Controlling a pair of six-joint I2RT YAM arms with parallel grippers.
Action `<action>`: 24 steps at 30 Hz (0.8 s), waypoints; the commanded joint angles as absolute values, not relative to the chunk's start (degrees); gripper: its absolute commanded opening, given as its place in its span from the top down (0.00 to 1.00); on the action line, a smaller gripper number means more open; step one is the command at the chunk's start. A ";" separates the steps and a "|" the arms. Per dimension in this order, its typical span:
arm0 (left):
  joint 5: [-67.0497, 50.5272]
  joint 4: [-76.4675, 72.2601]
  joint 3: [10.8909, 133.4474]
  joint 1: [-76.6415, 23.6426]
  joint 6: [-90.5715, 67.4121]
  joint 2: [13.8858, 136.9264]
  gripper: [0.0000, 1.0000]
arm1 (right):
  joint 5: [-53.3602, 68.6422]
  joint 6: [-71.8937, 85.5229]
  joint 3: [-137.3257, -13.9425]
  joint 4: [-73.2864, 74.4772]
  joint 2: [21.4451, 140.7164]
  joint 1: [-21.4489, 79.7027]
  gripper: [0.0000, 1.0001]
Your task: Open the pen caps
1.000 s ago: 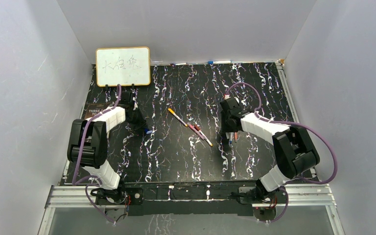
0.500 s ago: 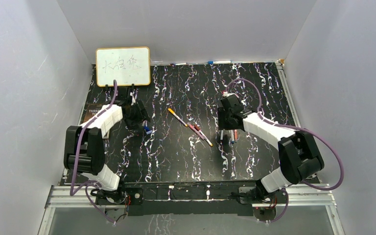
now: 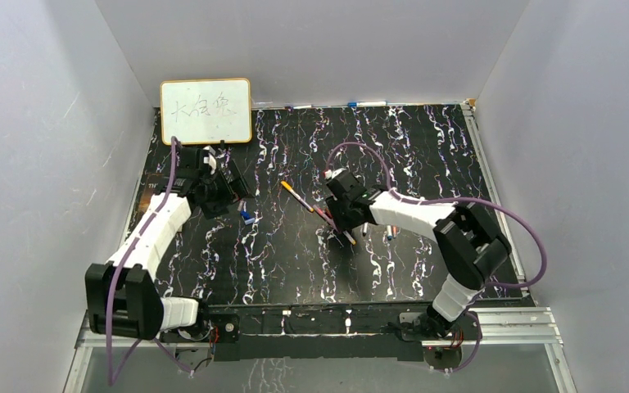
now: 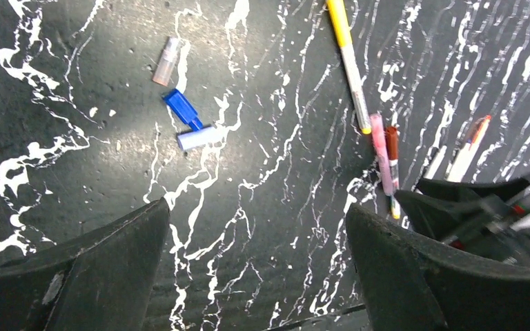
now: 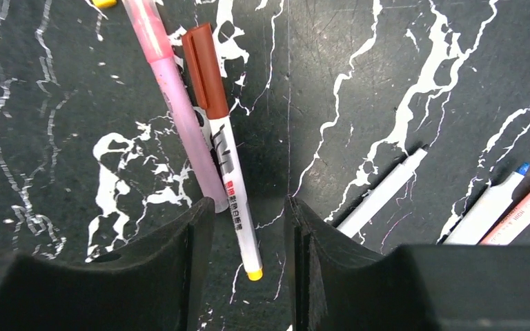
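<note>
A brown-red pen cap (image 5: 205, 69) sits on a white pen (image 5: 234, 200) with a yellow end, beside a pink pen (image 5: 172, 96). My right gripper (image 5: 248, 221) is open and straddles the white barrel's rear end, with a gap on each side. In the left wrist view, loose caps lie on the mat: a blue cap (image 4: 183, 110), a pale lavender cap (image 4: 203, 138) touching it, and a clear pinkish cap (image 4: 167, 61). My left gripper (image 4: 259, 227) is wide open above bare mat, holding nothing. From above, the left gripper (image 3: 233, 196) hovers by the blue cap (image 3: 247, 217).
A yellow-and-white pen (image 3: 296, 195) lies left of centre. Several uncapped pens (image 3: 389, 233) lie to the right of my right gripper (image 3: 342, 223), also seen as white barrels (image 5: 379, 193). A small whiteboard (image 3: 205, 110) stands at the back left. Grey walls enclose the mat.
My left gripper opened wide and drew back from the blue cap, which now lies on the mat. My right arm swung left from the right-hand pens to the centre pens.
</note>
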State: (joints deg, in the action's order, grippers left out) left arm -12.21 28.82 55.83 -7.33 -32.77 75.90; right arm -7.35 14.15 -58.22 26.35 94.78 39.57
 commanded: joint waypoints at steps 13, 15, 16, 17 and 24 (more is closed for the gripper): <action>-19.25 28.73 51.03 -7.51 -34.84 68.27 0.02 | -12.78 13.60 -56.08 27.68 97.68 42.04 0.70; -19.25 28.54 50.76 -7.47 -34.98 68.09 0.02 | -12.27 15.14 -54.41 28.33 95.36 42.10 0.68; -19.41 28.29 50.68 -7.47 -35.12 68.04 0.02 | -11.54 15.46 -54.13 28.39 94.91 42.10 0.68; -19.68 27.95 50.51 -7.46 -35.36 68.03 0.02 | -11.05 15.85 -54.03 28.64 94.74 42.23 0.68; -20.13 27.65 50.25 -7.85 -35.63 67.79 0.02 | -9.07 17.35 -55.16 31.23 95.42 42.25 0.64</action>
State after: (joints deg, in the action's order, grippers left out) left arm -18.52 28.03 50.54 -7.44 -35.29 69.76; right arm -12.03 15.62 -55.24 27.73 95.50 41.93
